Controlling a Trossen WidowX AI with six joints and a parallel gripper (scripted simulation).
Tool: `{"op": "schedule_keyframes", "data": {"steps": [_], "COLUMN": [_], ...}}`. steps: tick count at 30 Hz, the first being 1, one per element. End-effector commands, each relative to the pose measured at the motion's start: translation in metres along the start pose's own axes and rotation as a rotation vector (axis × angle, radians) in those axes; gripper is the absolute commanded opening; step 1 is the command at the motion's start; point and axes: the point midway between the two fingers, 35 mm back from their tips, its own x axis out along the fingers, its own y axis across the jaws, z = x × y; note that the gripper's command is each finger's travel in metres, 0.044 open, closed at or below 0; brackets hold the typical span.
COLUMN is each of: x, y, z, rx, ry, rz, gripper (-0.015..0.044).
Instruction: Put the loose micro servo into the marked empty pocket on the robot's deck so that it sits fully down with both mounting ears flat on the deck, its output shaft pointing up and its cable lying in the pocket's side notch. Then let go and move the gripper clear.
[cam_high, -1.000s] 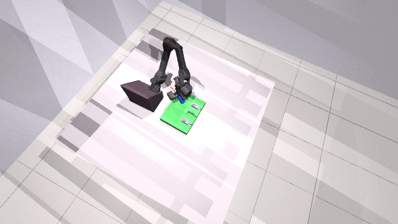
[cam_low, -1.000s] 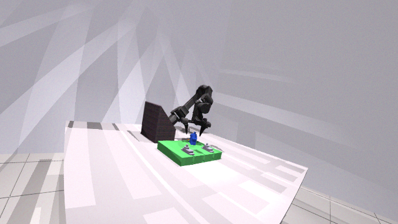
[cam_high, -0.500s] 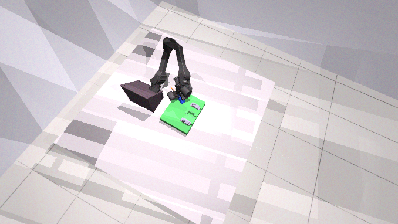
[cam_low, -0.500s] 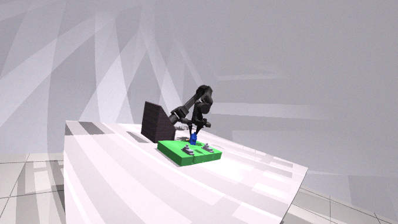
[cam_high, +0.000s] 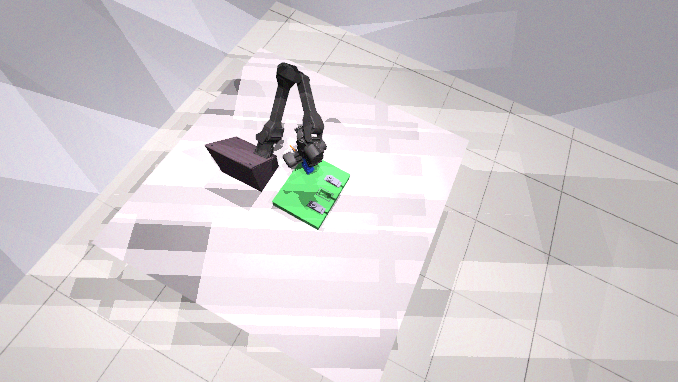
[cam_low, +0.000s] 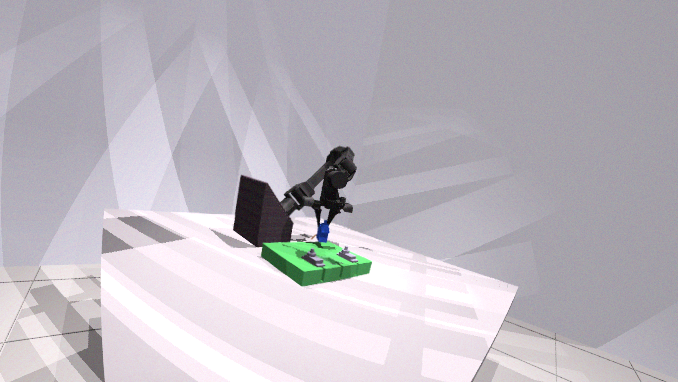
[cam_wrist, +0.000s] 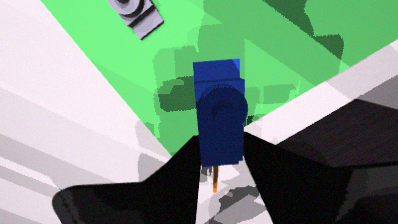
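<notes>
Bright light all over, streaky pale and grey patches on the table (cam_high: 300, 280), dark blotchy shadows on the green deck (cam_wrist: 280, 45), blocky jagged edges, nothing blurry

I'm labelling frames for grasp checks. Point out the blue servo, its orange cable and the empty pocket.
blue servo (cam_wrist: 220, 112): wrist view, round top face.
orange cable (cam_wrist: 215, 180): wrist view, lower end.
empty pocket (cam_high: 326, 194): top view, outlined rim.

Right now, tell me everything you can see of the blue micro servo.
The blue micro servo is a small boxy body, plastic by its look, with a round hub on the face towards the wrist camera. A thin orange cable trails from its end. The claw is shut on its sides. It hangs above the near edge of the green deck, not in the marked pocket.
</notes>
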Motion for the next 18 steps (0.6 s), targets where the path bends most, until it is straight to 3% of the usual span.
{"op": "schedule_keyframes", "data": {"steps": [1, 18], "x": [-0.005, -0.005], "y": [0.0, 0.024], "z": [-0.001, 0.037], "rx": [-0.008, -0.01], "ry": [-0.01, -0.011], "rz": [-0.003, -0.002], "gripper": [0.0, 0.0]}}
